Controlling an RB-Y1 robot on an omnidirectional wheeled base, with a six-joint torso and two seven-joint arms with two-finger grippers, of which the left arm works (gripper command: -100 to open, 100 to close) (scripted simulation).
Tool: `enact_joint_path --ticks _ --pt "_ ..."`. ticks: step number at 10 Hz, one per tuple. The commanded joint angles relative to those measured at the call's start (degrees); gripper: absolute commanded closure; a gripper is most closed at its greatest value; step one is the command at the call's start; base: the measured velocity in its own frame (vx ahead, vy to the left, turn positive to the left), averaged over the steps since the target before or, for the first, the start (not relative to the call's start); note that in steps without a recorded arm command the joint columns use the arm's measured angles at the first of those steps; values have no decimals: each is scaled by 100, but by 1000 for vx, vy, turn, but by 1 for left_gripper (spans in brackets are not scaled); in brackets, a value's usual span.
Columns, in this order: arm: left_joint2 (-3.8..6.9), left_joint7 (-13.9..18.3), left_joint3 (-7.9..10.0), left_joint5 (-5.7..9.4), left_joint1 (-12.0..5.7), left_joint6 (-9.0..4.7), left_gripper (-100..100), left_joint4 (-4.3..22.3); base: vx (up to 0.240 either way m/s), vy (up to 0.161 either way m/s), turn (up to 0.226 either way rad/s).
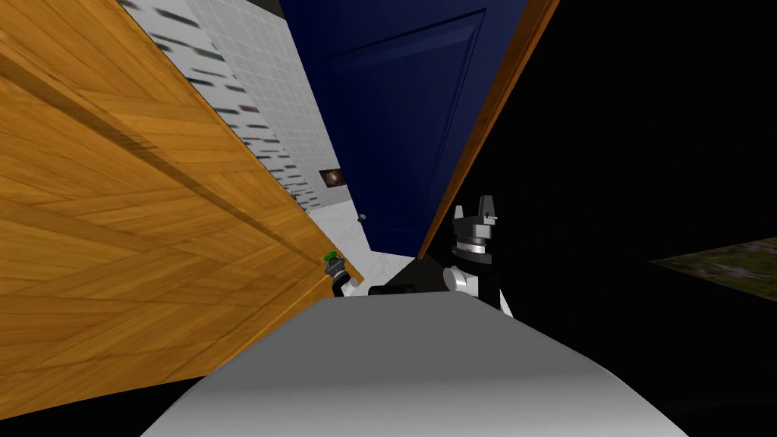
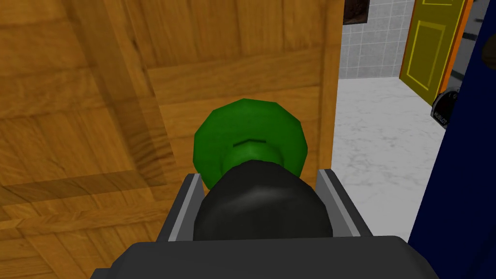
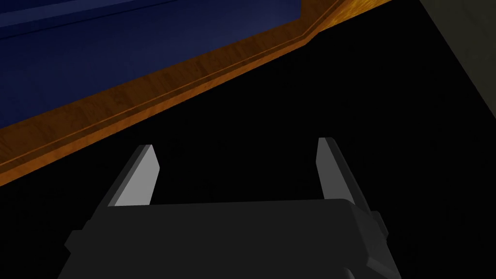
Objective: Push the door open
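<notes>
Wooden door (image 2: 72,121), black knob (image 2: 261,208) on green collar (image 2: 249,131) clenched inside left gripper (image 2: 259,174), right gripper (image 3: 236,144) released.

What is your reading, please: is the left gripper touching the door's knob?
Touching. In the left wrist view the left gripper has both fingers pressed against the sides of the dark knob, with no gap on either side.

Door (image 2: 72,121) wood-grained, satin; knob (image 2: 264,208) glossy black (green rose (image 2: 249,126) matt); floor (image 2: 382,160) marbled.

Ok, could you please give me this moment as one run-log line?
left claw: shut on black knob | wooden door: ajar | right claw: open, near blue door
</notes>
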Motion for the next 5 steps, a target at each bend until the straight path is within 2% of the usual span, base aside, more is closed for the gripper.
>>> enact_joint_path --ticks 1,5 --pt "12 -100 166 88 18 -78 100 -74 109 57 0" --pt "-45 -240 473 287 -73 -191 100 -18 112 72 -8"
